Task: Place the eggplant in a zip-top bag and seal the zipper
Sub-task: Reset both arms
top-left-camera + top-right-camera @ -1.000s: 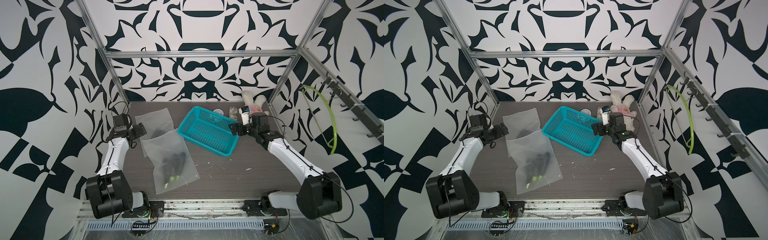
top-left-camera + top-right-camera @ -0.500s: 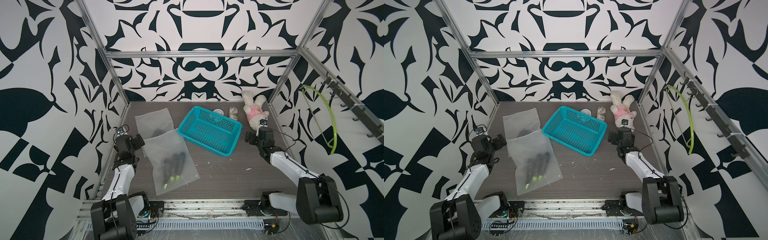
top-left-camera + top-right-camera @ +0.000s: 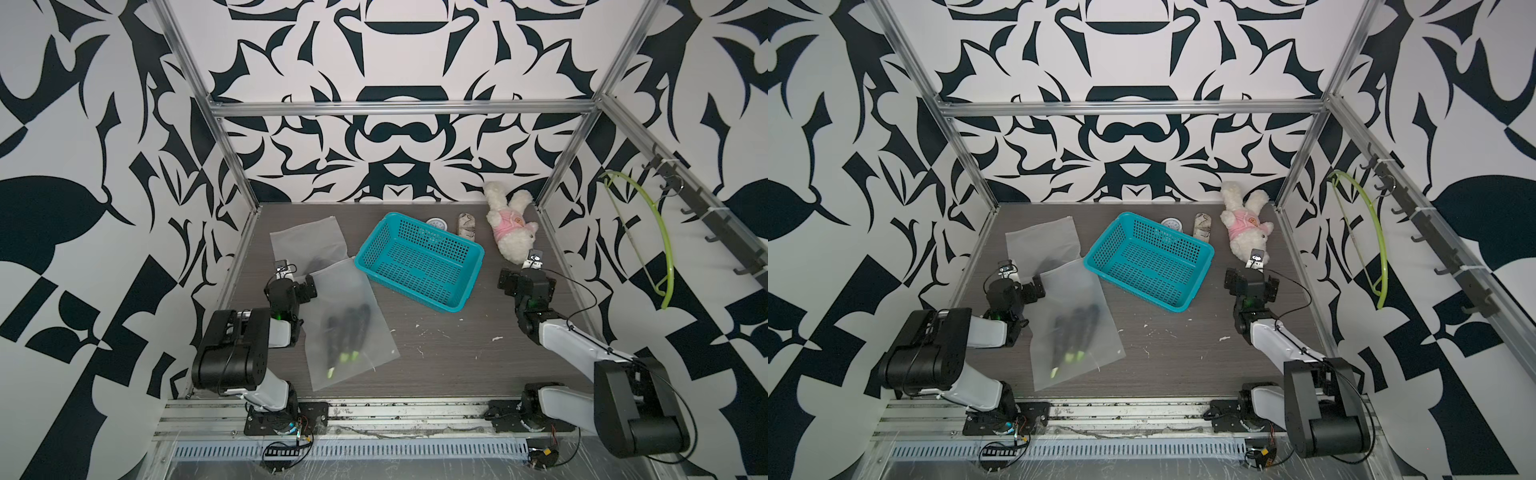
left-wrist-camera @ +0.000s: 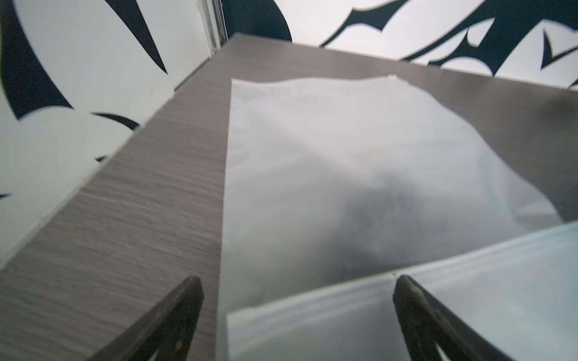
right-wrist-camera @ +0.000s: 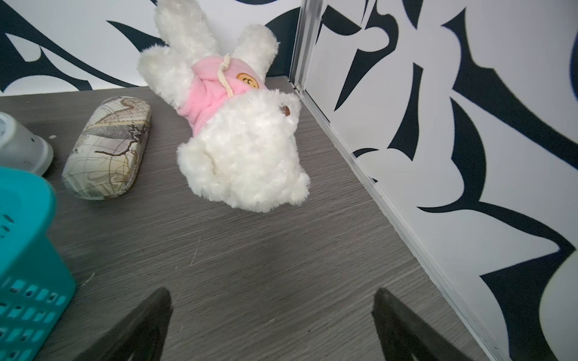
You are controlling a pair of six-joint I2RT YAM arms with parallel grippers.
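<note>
Both left gripper [image 4: 297,278] and right gripper [image 5: 271,290] gape empty; we judge the limp, slippery zip-top bag [image 3: 353,286] of eggplants [image 3: 349,328], lower left, best pinched at its stiffer zipper strip [image 4: 344,293]

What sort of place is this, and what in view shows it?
Probably a robot test cell: left arm and right arm bolted to a rail, patterned panels on an aluminium frame around the table.
</note>
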